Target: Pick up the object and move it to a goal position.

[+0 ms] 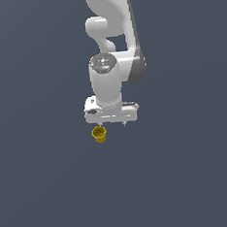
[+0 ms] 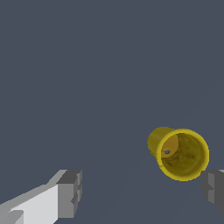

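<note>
- The yellow cup (image 1: 99, 134) is tiny, probably light, rigid and easily tipped; pinching across its round rim looks safest.
- It tapers toward its base and sits just below centre in the exterior view.
- The white gripper (image 1: 112, 125) hangs just above it, fingers (image 2: 69, 194) spread wide, holding nothing.

The scene is viewed from farther off, frontally, by the exterior camera; from the wrist, it is seen close, downward. The small yellow tapered cup (image 1: 99, 134) (image 2: 179, 153) is shared.
</note>
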Tool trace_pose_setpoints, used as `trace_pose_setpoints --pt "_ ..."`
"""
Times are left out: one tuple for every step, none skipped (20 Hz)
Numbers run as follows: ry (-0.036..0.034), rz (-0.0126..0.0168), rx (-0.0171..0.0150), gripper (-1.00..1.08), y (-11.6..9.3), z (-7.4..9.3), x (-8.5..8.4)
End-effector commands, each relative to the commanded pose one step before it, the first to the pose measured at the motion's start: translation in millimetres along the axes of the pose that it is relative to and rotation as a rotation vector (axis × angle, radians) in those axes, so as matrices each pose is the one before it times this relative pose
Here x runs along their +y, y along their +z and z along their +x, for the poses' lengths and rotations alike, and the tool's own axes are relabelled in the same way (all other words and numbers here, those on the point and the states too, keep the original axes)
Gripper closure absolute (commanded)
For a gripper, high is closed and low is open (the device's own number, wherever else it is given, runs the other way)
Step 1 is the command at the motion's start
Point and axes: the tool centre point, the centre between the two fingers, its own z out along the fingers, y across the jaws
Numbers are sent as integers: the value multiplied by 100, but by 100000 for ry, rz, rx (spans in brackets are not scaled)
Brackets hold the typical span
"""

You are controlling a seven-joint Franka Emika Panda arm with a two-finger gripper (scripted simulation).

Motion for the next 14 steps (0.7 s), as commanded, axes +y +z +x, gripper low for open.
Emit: trace_pose_setpoints --pt "5427 -498 7 -92 1468 -162 1908" --pt "2493 -260 58 -92 663 -50 867" --pt "2285 -260 58 -92 606 -44 800" --pt "2067 -253 57 -92 546 -38 728" --pt "1847 -240 55 -92 486 -32 653" --pt "1628 -223 52 -92 428 -27 578" --pt "1410 -201 48 -92 369 -22 503" --pt "1192 -176 43 -92 312 -18 427" --pt "974 -148 36 -92 254 -14 350" --pt "756 -118 29 -92 197 -10 272" --pt "541 -86 21 -92 141 -7 195" --pt "327 -52 13 -92 84 -4 118" --pt "96 -16 4 -92 28 -2 32" --pt "-523 51 -156 -92 -112 -19 -135"
